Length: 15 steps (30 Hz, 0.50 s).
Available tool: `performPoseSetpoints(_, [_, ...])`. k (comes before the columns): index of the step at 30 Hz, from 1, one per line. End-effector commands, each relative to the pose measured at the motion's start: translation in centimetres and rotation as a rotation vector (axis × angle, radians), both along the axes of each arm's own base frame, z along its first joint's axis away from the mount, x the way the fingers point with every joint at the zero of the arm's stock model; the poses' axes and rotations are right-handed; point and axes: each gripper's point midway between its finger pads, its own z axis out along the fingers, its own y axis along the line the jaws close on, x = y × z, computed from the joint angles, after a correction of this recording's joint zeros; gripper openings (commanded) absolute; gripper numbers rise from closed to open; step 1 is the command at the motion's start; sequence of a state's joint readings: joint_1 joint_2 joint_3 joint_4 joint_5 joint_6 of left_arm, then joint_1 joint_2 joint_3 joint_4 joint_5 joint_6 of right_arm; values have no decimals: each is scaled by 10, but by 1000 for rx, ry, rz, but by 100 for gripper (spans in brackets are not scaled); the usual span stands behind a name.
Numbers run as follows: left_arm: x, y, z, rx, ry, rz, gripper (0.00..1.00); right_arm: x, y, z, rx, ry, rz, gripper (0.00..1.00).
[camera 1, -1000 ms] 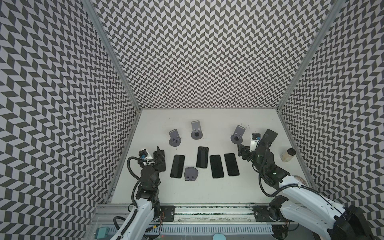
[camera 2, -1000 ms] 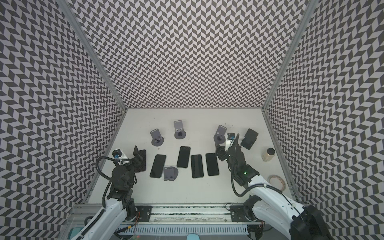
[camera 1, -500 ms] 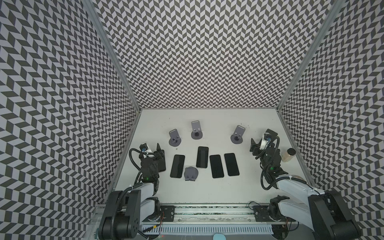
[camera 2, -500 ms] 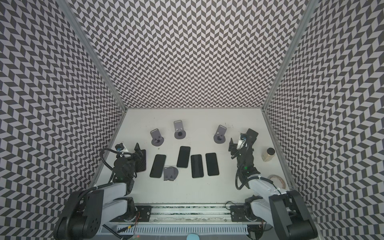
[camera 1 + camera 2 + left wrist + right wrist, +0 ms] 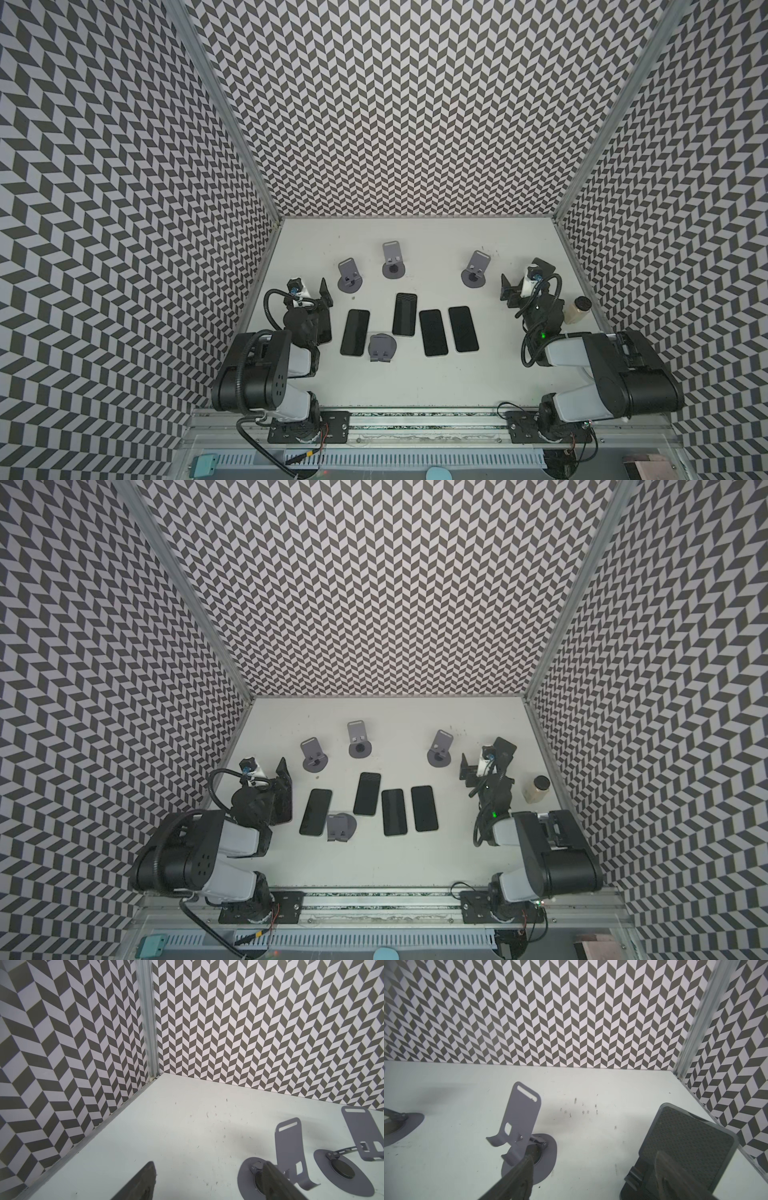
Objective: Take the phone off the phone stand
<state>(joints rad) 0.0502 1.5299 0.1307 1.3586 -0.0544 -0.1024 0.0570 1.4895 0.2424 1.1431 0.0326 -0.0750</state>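
Observation:
Three grey phone stands (image 5: 349,276) (image 5: 359,742) (image 5: 519,1124) stand upright and empty at the back of the table. A fourth grey stand (image 5: 381,347) lies flat among several black phones (image 5: 404,313) that lie face up mid-table. Another phone (image 5: 284,806) lies partly under my left arm. My left gripper (image 5: 311,297) (image 5: 208,1164) is open over bare table beside the leftmost stand (image 5: 288,1147). My right gripper (image 5: 523,286) (image 5: 595,1155) is open and empty between the right grey stand and a black textured stand (image 5: 685,1147).
A jar of beige stuff (image 5: 577,309) stands by the right wall, close behind my right arm. Patterned walls close in the table (image 5: 415,232) on three sides, and the arm bases sit on the front rail (image 5: 415,415).
Both arms' elbows have moved forward toward the table. My right gripper has swung right, away from the right grey stand, and its jaws have spread wider. The phones and stands have not moved.

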Motion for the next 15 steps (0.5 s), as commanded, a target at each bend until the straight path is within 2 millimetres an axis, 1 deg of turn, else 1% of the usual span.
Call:
performPoseSetpoints(1, [-3, -4, 26, 25, -120, -30, 83, 6, 6, 15, 32, -70, 42, 91])
performPoseSetpoints(3, [0, -3, 23, 22, -95, -25, 85, 11, -4, 13, 56, -54, -13, 94])
performPoseSetpoints(4, [4, -3, 21, 23, -82, -22, 86, 11, -6, 12, 62, -53, -22, 96])
performPoseSetpoints(6, [11, -4, 18, 39, -59, -4, 91, 11, -6, 13, 62, -54, -21, 100])
performPoseSetpoints(9, [24, -3, 11, 70, 7, 75, 99, 11, -6, 13, 64, -56, -21, 99])
performPoseSetpoints(15, [24, -4, 11, 73, 4, 81, 100, 11, -6, 14, 62, -60, -19, 99])
